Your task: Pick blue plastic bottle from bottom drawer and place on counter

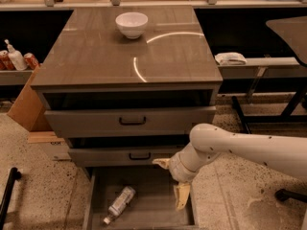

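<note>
The blue plastic bottle (120, 204), clear with a pale label, lies on its side on the floor of the open bottom drawer (153, 213), left of centre. My gripper (171, 180) is open and empty, and hangs over the drawer's right part, to the right of the bottle and apart from it. One yellowish finger (161, 163) points left and the other (182, 196) points down. The white arm comes in from the right. The counter (158, 56) is the glossy grey-brown cabinet top above, with a white bowl (131, 24) at its back.
Two drawers with black bar handles (132, 121) (139, 155) stand slightly open above the bottom drawer. A cardboard box (26, 104) is at the left, with a pump bottle (14, 56) and red cans (31, 60) on a shelf. A white cloth (230, 58) lies on the right shelf.
</note>
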You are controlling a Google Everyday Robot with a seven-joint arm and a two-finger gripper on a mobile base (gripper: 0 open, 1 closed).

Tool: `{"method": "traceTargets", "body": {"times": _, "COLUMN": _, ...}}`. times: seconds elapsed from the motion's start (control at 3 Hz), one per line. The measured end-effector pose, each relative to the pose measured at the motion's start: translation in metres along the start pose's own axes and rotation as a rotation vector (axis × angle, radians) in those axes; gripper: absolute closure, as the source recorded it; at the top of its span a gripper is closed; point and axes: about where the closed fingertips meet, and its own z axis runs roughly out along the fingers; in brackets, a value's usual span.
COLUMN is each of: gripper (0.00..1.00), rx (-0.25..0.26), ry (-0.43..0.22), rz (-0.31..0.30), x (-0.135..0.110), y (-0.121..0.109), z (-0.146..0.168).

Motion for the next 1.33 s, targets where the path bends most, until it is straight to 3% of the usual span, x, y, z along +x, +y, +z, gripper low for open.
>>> {"method": "traceTargets", "body": {"times": 0.33, "gripper": 0.00, "rx": -0.025, "ry": 0.058, "rz": -0.017, "x": 0.015, "y": -0.010, "z": 0.028}}
{"method": "traceTargets", "body": {"times": 1.0, "gripper": 0.00, "rx": -0.060, "ry": 0.094, "rz": -0.131, "x": 0.044, "y": -0.043, "z": 0.118}}
{"method": "traceTargets", "body": {"times": 1.33, "gripper": 0.00, "rx": -0.062, "ry": 0.087, "rz": -0.138, "x": 0.045, "y": -0.044, "z": 0.127}}
